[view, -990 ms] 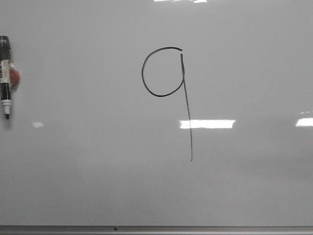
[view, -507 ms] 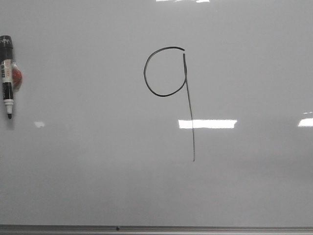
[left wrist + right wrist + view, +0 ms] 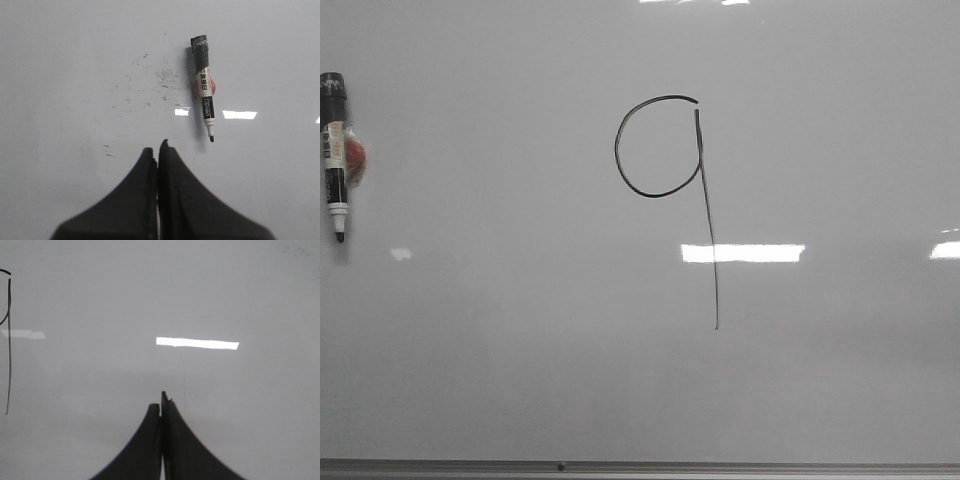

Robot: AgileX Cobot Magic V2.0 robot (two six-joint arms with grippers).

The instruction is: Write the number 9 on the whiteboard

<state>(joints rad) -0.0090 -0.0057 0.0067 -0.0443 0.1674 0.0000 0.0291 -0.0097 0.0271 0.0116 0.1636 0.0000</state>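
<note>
Both tools, left [image 3: 158, 152] and right [image 3: 162, 402], are closed and empty. I see number 9 [image 3: 665, 150] finished mid-whiteboard [image 3: 820, 380]. Marker [image 3: 204, 95]: light, stiff, slippery; I judge mid-barrel the best hold.

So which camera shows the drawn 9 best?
The front view: the whole number 9 shows there, loop and long tail, mid-whiteboard. The right wrist view catches only its tail and a sliver of loop at the edge. The left wrist view misses it, showing the marker.
</note>
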